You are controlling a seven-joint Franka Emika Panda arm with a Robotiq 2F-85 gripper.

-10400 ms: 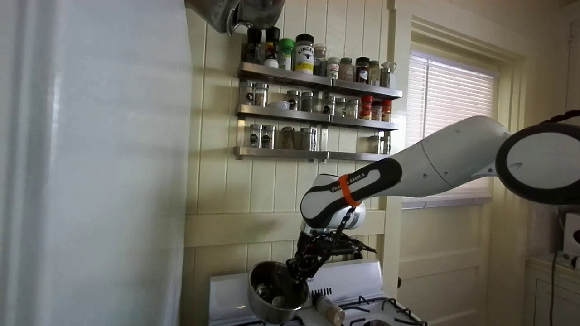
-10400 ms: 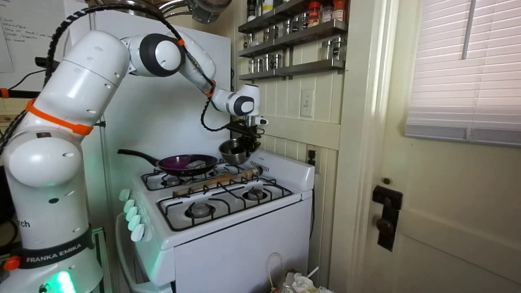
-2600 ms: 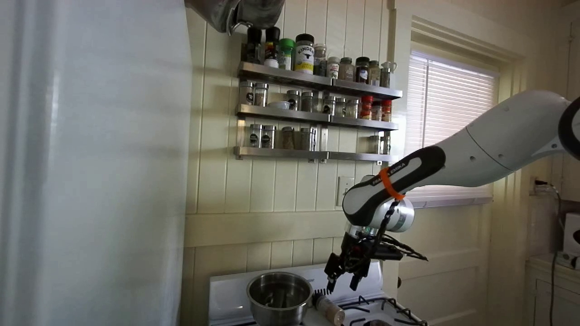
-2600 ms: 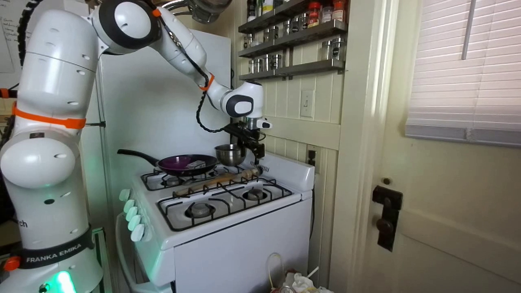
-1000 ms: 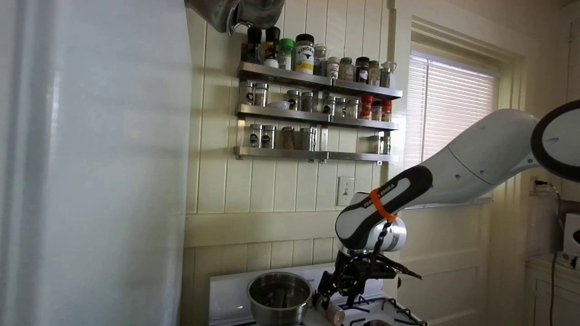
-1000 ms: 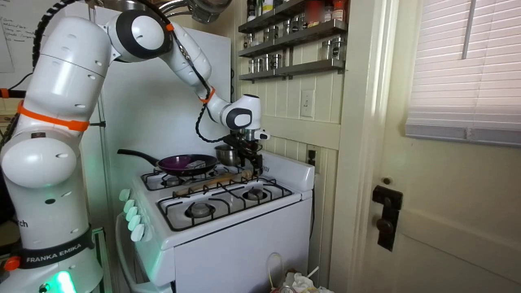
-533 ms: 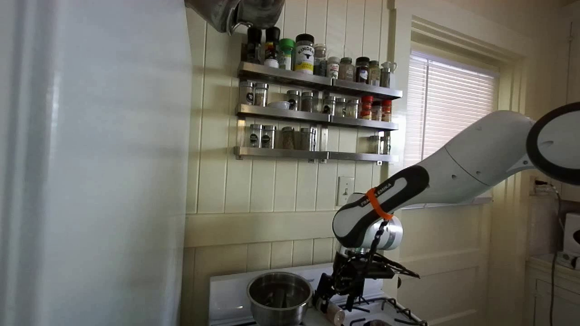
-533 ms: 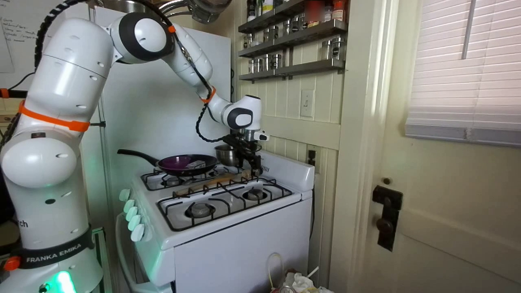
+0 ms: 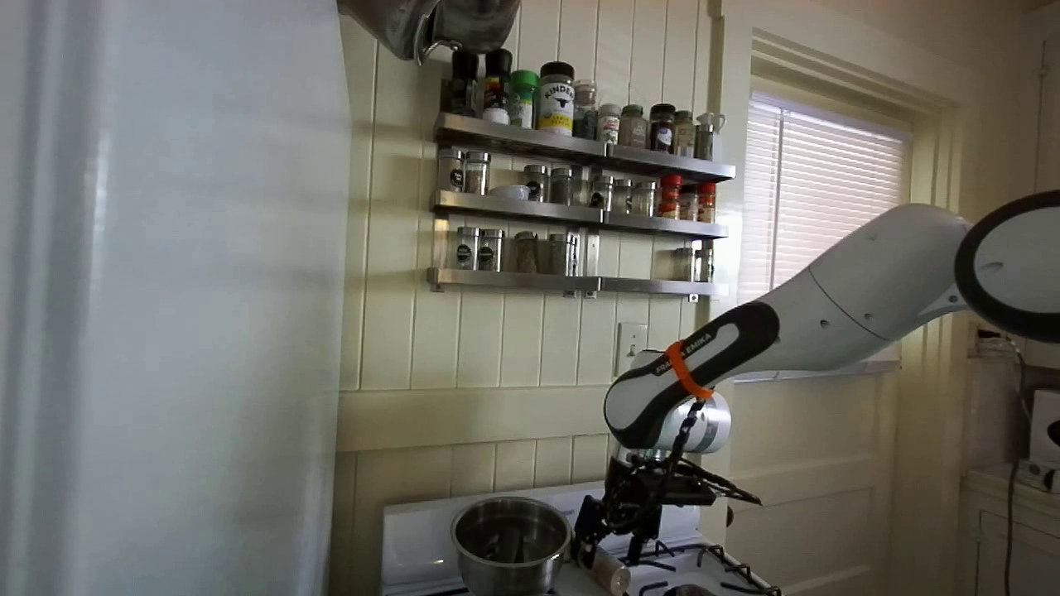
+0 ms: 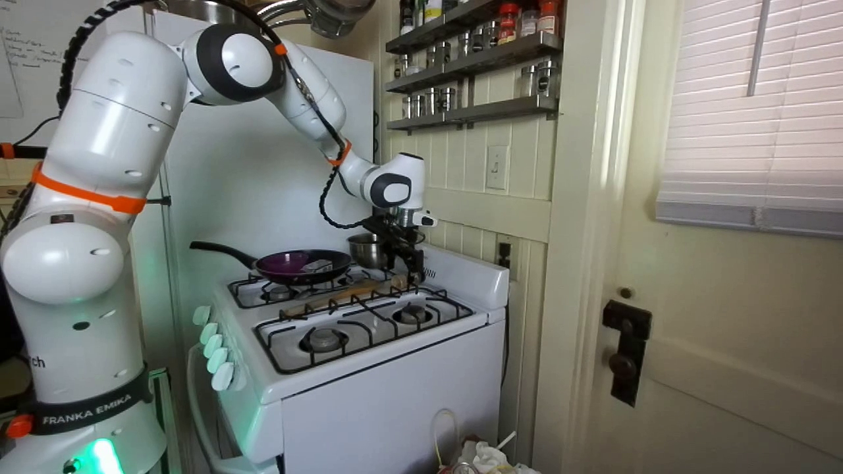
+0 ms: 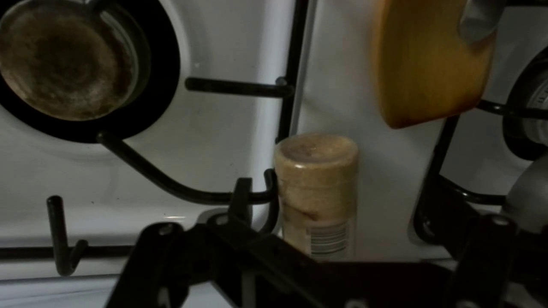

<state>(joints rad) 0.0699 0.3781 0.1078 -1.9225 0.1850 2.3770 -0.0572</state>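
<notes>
My gripper (image 11: 349, 194) is open, lowered over a bottle (image 11: 317, 184) of tan powder that lies on the stove. In the wrist view the bottle's base and barcode show between the fingers, closer to the left one; its cap end is hidden under the gripper. A gap is visible between the bottle and the right finger, so nothing is gripped. An exterior view shows the gripper (image 9: 610, 553) just right of a steel pot (image 9: 509, 571), with the bottle's base (image 9: 613, 575) sticking out below. Dark shapes inside the pot are hard to make out.
A black frying pan (image 10: 337, 271) holding a purple item (image 10: 286, 263) sits on the stove's far burner. A long wooden utensil (image 10: 329, 301) lies between the black grates (image 10: 369, 332). Behind rises the stove's back panel (image 10: 461, 273), with spice shelves (image 10: 474, 115) above.
Earlier the gripper held the tilted pot in the air; the pot then stood on the stove, released. Since then the open gripper has come down over the bottle, drifting slightly in the last second.
</notes>
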